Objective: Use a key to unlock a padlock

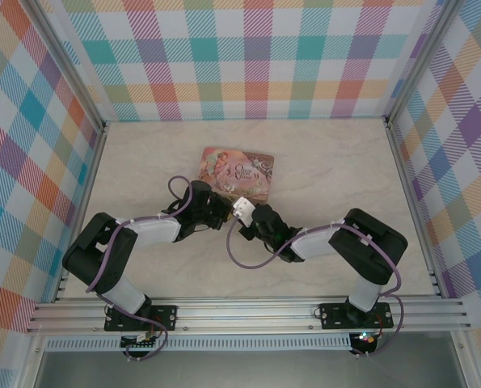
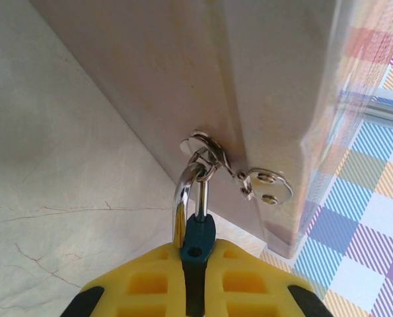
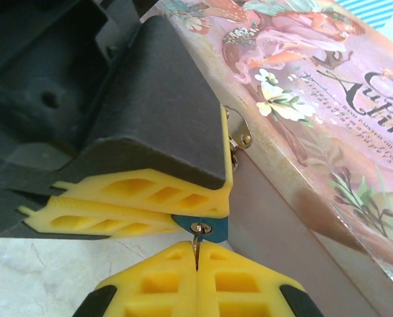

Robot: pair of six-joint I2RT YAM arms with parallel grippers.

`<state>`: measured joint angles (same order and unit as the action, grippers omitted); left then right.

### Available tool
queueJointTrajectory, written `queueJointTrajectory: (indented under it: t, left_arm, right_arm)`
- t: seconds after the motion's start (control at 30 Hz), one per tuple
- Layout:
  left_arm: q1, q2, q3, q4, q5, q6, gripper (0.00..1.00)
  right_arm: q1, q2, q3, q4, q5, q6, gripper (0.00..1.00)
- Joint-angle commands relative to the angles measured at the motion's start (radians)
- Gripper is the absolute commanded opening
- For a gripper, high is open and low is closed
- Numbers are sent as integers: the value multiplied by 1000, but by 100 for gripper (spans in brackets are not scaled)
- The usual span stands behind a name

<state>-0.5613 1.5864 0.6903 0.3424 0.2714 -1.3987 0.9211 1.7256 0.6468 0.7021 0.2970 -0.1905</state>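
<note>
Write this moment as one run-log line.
left gripper: shut on padlock | right gripper: shut on key, tip at keyhole | padlock: hooked to tin

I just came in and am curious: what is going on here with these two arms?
The left gripper is shut on a tiny blue-teal padlock, whose thin silvery shackle hangs through the metal hasp ring of the pink illustrated tin box. The right gripper is shut on a slim silvery key, its tip at the padlock's keyhole. The shackle looks open, so unlocking is already done.
</note>
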Motion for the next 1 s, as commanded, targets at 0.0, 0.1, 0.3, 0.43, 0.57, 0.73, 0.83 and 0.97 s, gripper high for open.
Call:
queueJointTrajectory:
  t: [0.0,0.1,0.3,0.43,0.57,0.73,0.83,0.97]
  left_arm:
    - [-6,-29,17,33,31,-14,0]
    - [-8,-28,16,34,29,-13,0]
    - [-9,-33,12,18,19,-1,1]
    - [-9,-65,12,-30,-3,31,28]
    - [-5,-126,14,-124,-41,73,48]
    - [14,-227,38,-279,-75,150,62]
    - [39,-294,72,-411,-111,225,68]
    - [113,-362,128,-554,-138,323,75]
  right_arm:
    - [-8,-23,13,-15,-60,153,0]
    - [-10,-22,15,-28,-81,182,0]
    - [-25,-6,7,-55,-64,208,0]
    - [-36,0,-10,-56,-79,251,0]
    - [-39,4,-22,-50,-81,263,0]
    - [-46,3,-39,-29,-84,285,0]
    - [-56,-8,-50,-17,-112,314,0]
    - [-78,-38,-72,1,-161,392,0]
